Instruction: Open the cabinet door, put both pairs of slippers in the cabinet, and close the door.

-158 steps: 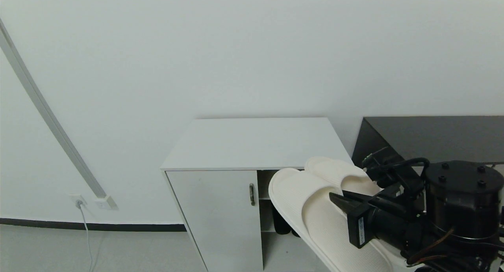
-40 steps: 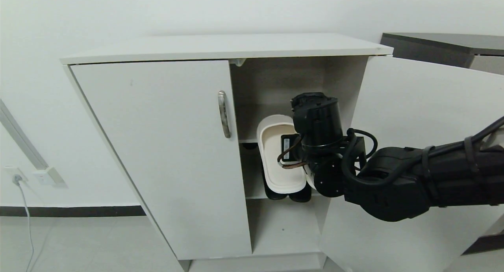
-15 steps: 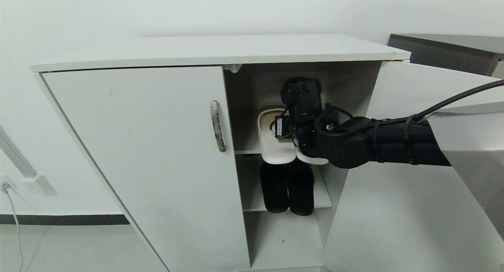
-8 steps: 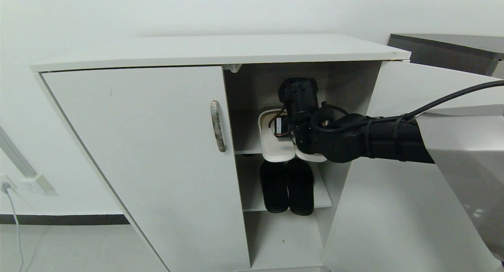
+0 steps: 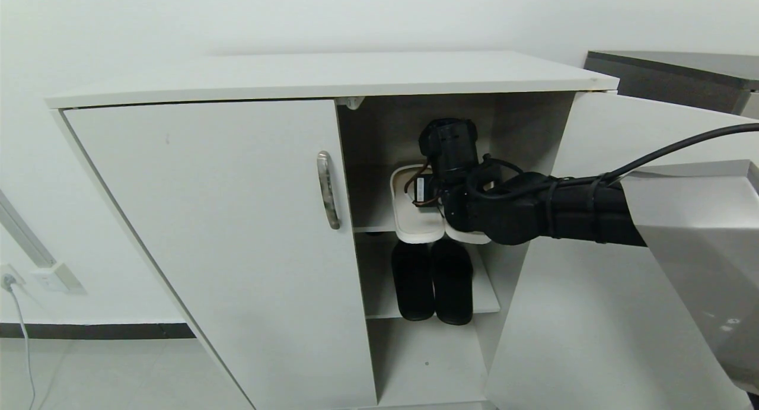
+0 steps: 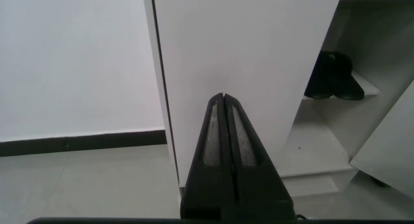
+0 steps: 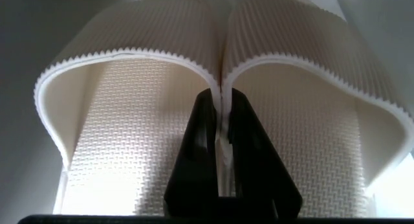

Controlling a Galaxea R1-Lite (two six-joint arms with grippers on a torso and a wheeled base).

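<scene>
While our right end effector (image 7: 222, 104) pinches the white slippers (image 5: 415, 223) by their inner edges on the cabinet's (image 5: 332, 72) upper shelf (image 5: 370, 227), above the black slippers (image 5: 433, 282), we judge placing nearly done; next: release, withdraw, shut the door (image 5: 581, 327).

Wall socket (image 5: 8, 279) left, dark countertop (image 5: 670, 82) right

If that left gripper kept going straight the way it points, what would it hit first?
Most likely the closed door: the left gripper, jaws shut, points at its white face. How far off is unclear.
</scene>
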